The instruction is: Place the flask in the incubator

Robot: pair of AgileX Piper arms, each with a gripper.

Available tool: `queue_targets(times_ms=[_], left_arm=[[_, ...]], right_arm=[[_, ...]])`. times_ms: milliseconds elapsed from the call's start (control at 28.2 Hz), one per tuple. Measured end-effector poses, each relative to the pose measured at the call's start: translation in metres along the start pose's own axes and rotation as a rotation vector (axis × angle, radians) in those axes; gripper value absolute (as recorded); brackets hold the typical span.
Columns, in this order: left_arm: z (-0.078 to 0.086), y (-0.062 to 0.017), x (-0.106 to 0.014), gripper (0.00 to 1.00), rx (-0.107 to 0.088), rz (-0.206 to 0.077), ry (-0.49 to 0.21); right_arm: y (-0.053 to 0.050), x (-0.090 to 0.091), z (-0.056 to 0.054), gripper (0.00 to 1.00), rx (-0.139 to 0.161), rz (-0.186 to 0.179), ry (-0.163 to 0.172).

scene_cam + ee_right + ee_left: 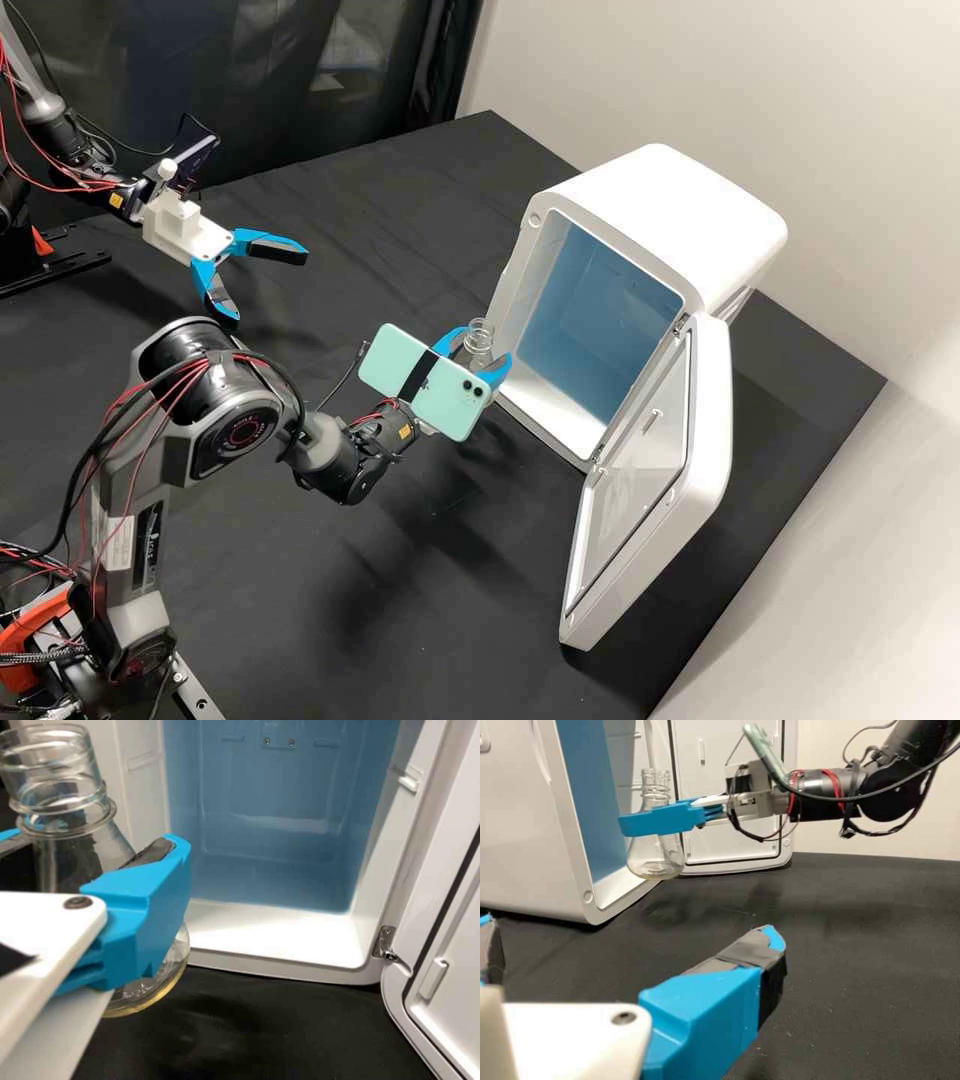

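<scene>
Gripping flask (480,330) at body, right pincer (476,354).

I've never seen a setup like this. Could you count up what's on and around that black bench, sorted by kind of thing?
2 robot arms: one ends in the left gripper, one in the right gripper
1 glass flask
1 white incubator
2 phones: one mint-green, one dark
Total: 6
</scene>
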Motion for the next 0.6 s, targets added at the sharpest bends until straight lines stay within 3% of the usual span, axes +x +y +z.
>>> queue_targets(times_ms=[107, 355, 604], left_arm=[[0.001, 0.0000, 0.000, 1.00, -0.001, 0.000, -0.001], [0.002, -0.0003, 0.001, 1.00, -0.001, -0.001, -0.009], [0.003, -0.0005, 0.001, 1.00, 0.000, -0.002, -0.013]], right_arm=[[-0.001, 0.008, 0.001, 0.00, -0.002, -0.001, -0.010], [-0.003, 0.025, 0.009, 0.00, 0.002, -0.006, -0.071], [0.000, 0.038, 0.011, 0.00, -0.003, 0.006, -0.096]])
